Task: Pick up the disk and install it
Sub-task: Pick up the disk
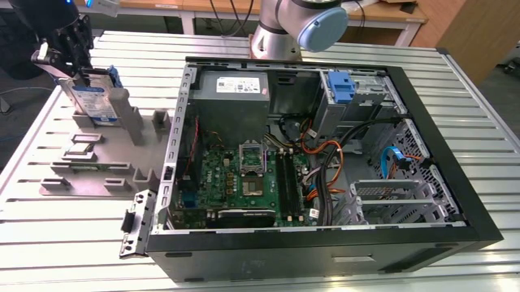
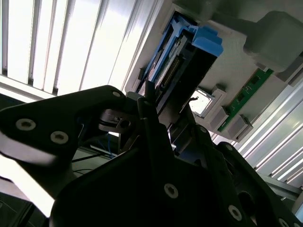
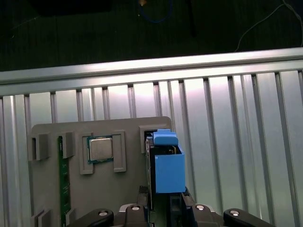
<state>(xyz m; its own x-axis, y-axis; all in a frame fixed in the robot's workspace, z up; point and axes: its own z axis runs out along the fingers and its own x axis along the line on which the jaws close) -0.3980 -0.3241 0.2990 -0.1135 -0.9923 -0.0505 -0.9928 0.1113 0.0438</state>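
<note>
- At the exterior view's far left, the gripper [image 1: 80,68] comes down from above with its fingers clamped on the top edge of the disk [image 1: 91,97]. In the first wrist view one finger [image 3: 142,195] sits tight against each flat side.
- The disk stands on edge in a slot at the back of the grey fixture [image 1: 97,176], which lies on the slatted table [image 1: 49,243], right beside the computer case [image 1: 479,225].
- The disk's long axis runs up and down, leaning slightly. Its labelled face turns toward the exterior view's lower left, and the blue bracket [image 1: 112,79] edges the side nearer the case.
- Risk at the slot: the hold is high on a tall, thin plate. Any pull that is not straight along the long axis could probably jam the lower edge against the slot walls, or drag the fixture along.
- Risk in the grip: with smooth faces and a hold far from the middle, the disk could pivot or slip between the fingers.
- Just beside the slot, a processor chip [image 1: 81,148] rests in its own pocket, and a swinging lower corner could knock it.
- Further right, the case wall [image 1: 180,121] stands in the way of a low carry.
- At the right, loose cables [image 1: 325,158] lie near the drive bay [image 1: 357,97] and could snag the bracket.
</note>
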